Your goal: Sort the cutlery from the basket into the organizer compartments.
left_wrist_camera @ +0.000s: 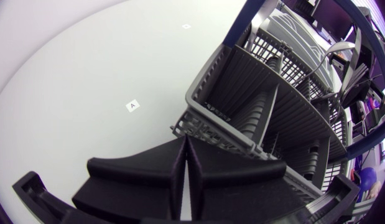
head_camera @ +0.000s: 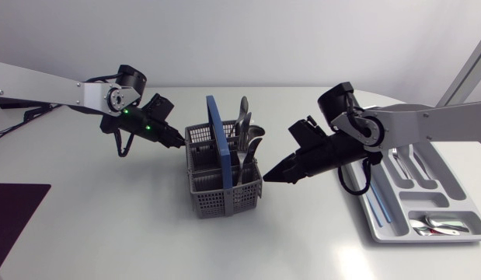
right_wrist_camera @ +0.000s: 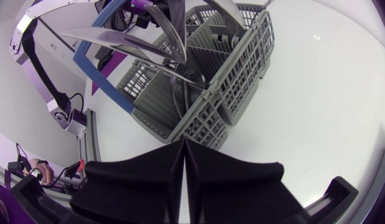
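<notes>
White table [head_camera: 108,233]. Grey organizer [head_camera: 395,198] on its right side. Grey basket [head_camera: 224,198] with blue handle at centre. Left gripper [head_camera: 178,142] just beside basket's left rim, jaws pressed together, empty. Right gripper [head_camera: 273,177] by its right wall, same. Cutlery [head_camera: 244,128] standing in basket; spoons [head_camera: 442,224] in organizer's near compartment.

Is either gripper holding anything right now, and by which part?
Nothing is held. The left gripper and the right gripper are both shut on nothing, each just outside the basket, where the cutlery stands.
</notes>
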Robot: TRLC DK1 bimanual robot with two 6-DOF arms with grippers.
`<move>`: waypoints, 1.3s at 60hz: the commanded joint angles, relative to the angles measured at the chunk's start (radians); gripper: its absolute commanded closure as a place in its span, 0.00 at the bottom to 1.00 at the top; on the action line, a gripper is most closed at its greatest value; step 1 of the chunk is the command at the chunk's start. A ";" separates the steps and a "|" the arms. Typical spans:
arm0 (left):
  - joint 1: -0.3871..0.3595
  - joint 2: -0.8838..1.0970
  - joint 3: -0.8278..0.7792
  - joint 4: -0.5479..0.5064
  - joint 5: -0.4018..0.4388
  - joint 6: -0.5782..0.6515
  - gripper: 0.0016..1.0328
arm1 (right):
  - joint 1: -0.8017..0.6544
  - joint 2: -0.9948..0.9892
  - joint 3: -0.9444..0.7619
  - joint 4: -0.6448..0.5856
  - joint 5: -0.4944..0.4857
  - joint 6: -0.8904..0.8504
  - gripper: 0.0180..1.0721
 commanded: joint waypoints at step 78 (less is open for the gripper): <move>-0.043 -0.496 -0.316 -0.042 0.024 0.092 0.94 | 0.215 -0.367 -0.284 0.384 0.505 -0.161 0.46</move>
